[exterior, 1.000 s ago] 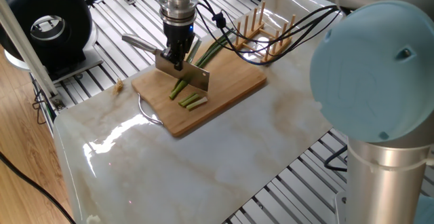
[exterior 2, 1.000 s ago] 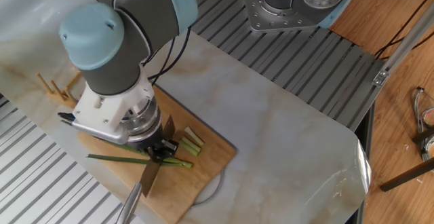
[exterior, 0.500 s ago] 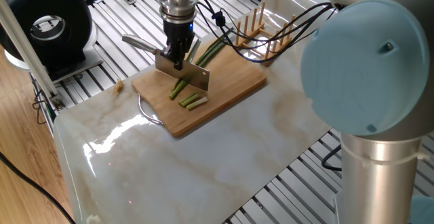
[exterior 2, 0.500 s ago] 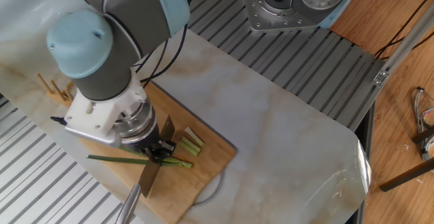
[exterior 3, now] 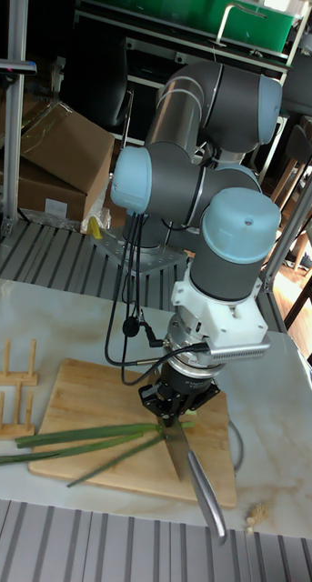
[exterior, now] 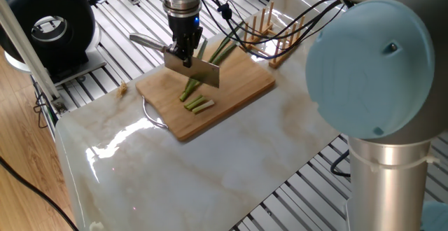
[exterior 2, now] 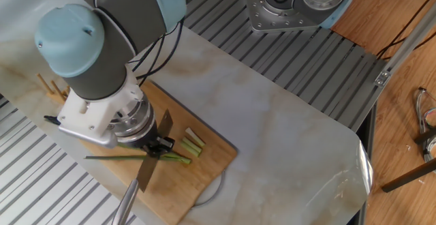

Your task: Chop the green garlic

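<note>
1. Gripper (exterior: 185, 47) clamped on knife (exterior: 193, 68), blade broadside to one fixed view, handle jutting out toward the table edge.
2. Lifted since a second ago: blade edge then low at the stalk on the board (exterior: 241, 89), now raised clear and shifted a little up the stalk toward the leaves.
3. Garlic (exterior: 210, 61) lying across the board, dark leaves trailing off the far edge toward the rack (exterior: 269, 28), pale cut end sticking out past the blade.
4. Three short pieces (exterior: 199, 105) resting just beside the stalk end, apart from it; same spot as before.
5. Judged meaning: one cut finished, knife repositioned for the next slice further along; most of the stalk not yet chopped.
6. From the tall fixed view, blade (exterior 3: 176, 448) edge-on above the stalk (exterior 3: 92, 436), crossing it roughly square.
</note>
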